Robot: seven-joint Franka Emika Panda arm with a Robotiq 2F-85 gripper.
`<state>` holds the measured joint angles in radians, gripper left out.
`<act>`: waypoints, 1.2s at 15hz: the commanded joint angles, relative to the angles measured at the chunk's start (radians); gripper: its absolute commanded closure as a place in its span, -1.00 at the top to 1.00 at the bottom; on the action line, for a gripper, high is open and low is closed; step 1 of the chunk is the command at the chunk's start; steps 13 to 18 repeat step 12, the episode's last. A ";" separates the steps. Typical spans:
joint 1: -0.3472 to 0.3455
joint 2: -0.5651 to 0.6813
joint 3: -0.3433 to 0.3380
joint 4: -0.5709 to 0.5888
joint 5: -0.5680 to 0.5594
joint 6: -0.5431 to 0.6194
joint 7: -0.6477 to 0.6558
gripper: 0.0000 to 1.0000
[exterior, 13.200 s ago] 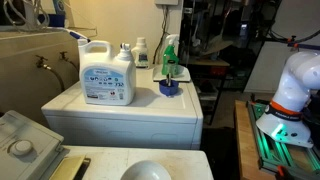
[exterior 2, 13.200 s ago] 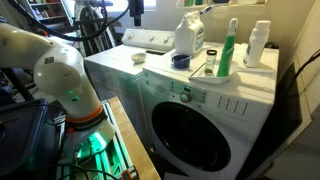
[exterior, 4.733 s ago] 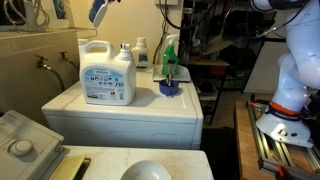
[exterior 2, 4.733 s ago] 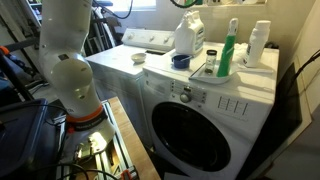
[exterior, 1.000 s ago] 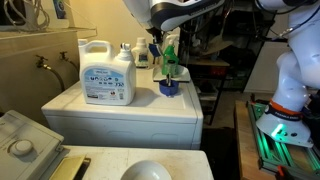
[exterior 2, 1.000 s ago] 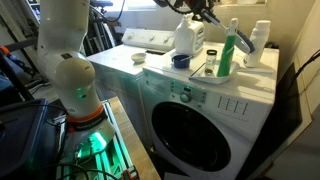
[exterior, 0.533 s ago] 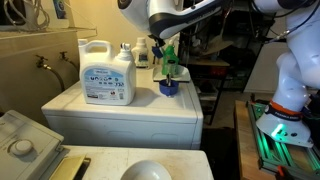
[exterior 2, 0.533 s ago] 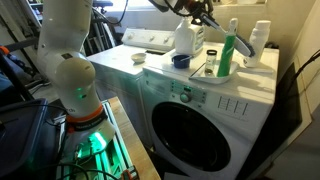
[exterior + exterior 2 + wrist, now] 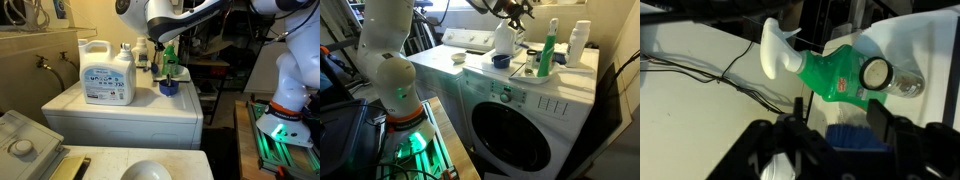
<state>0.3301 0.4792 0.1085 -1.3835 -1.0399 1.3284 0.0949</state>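
My gripper [image 9: 838,118] is open and empty, its two black fingers spread wide. It hangs above a small blue brush [image 9: 854,136], which shows between the fingers in the wrist view. A blue bowl sits on the white washer top [image 9: 120,112], and it shows in both exterior views [image 9: 500,60]. A green spray bottle [image 9: 832,72] with a white trigger stands just beyond it. In both exterior views the gripper [image 9: 157,57] [image 9: 514,19] is in the air beside the green bottle [image 9: 172,62] [image 9: 549,48].
A large white detergent jug [image 9: 107,72] [image 9: 507,38] stands beside the blue bowl. A clear bottle with a black cap [image 9: 883,74] [image 9: 531,61] and a white bottle [image 9: 579,43] are close by. A wall rises behind the washer, and the robot base [image 9: 390,80] stands beside it.
The gripper has moved lower and toward the green spray bottle, closing and then opening again. The objects on the washer have not moved.
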 commanded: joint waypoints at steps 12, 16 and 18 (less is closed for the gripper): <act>-0.007 0.010 0.004 0.190 0.125 -0.010 -0.005 1.00; -0.007 0.010 0.004 0.190 0.125 -0.010 -0.005 1.00; -0.007 0.010 0.004 0.190 0.125 -0.010 -0.005 1.00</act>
